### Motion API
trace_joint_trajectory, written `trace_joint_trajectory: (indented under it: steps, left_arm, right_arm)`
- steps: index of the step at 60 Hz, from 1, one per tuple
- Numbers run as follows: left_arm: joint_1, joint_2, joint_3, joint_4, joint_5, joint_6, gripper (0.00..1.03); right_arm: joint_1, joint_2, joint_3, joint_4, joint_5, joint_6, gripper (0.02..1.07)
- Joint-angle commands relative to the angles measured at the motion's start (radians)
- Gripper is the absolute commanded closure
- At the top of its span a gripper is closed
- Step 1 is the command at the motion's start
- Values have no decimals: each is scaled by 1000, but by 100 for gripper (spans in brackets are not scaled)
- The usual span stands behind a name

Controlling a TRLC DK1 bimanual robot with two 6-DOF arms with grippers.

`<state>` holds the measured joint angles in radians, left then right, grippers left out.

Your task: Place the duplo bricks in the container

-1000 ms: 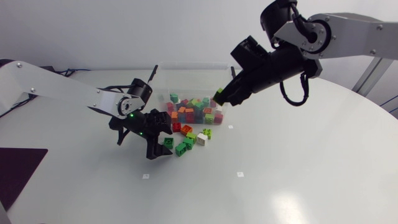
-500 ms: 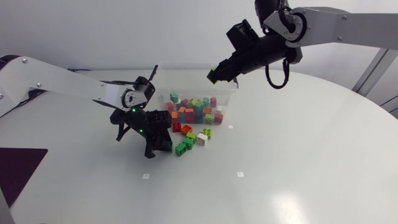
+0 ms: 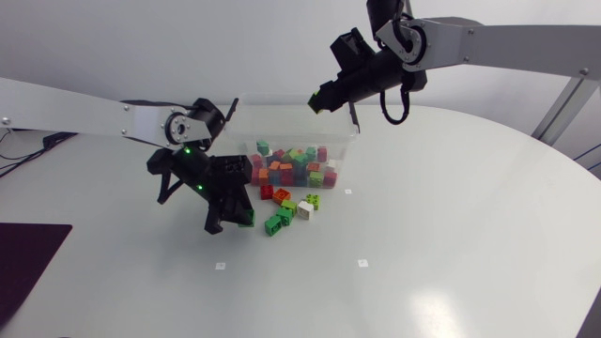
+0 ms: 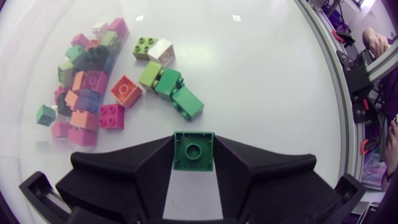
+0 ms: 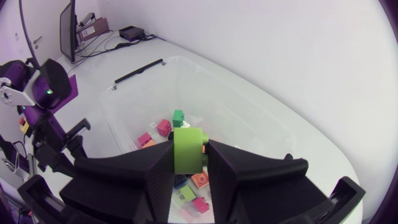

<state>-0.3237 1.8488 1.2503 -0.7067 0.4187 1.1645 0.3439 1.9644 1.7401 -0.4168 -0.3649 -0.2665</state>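
Observation:
My left gripper (image 3: 237, 214) is low over the table, just left of the loose bricks, and is shut on a dark green brick (image 4: 193, 150) that sits hollow side up between its fingers. High over the clear container (image 3: 349, 137), near its back edge, my right gripper (image 3: 321, 100) is shut on a light green brick (image 5: 188, 150). In the right wrist view the container (image 5: 134, 109) lies open beneath that brick, with several coloured bricks inside. Several loose bricks (image 3: 287, 207) lie on the table in front of the container: green, lime, white, orange and red.
Ahead of my left gripper lie two dark green bricks (image 4: 179, 93), a white one (image 4: 163, 50), an orange one (image 4: 124, 91) and a magenta one (image 4: 112, 116). A dark mat (image 3: 23, 258) lies at the table's left edge.
My left gripper has shut on the dark green brick and shifted slightly left. My right arm has carried the light green brick up and left, over the container's back edge.

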Motion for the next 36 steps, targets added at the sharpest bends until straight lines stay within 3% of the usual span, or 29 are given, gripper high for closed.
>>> trace_joint_trajectory:
  steps: [1, 14, 19, 23, 29, 36]
  left_arm:
    - [6, -83, 17, -22, 26, 24, 74]
    - [14, -212, 41, -20, 55, -39, 74]
    - [20, -241, 60, -19, 66, -66, 74]
    - [28, -249, 87, -16, 83, -103, 74]
    - [44, -247, 127, 30, 91, -180, 73]
    - [58, -241, 141, 154, 91, -301, 72]
  right_arm:
    - [1, 51, 47, 15, 24, 27, 85]
    - [17, 111, 102, 13, 67, 29, 84]
    - [24, 129, 124, 10, 86, 30, 78]
    - [29, 142, 142, 4, 101, 33, 65]
    - [33, 143, 145, -4, 126, 32, 19]
    - [30, 105, 111, -5, 130, 32, 11]
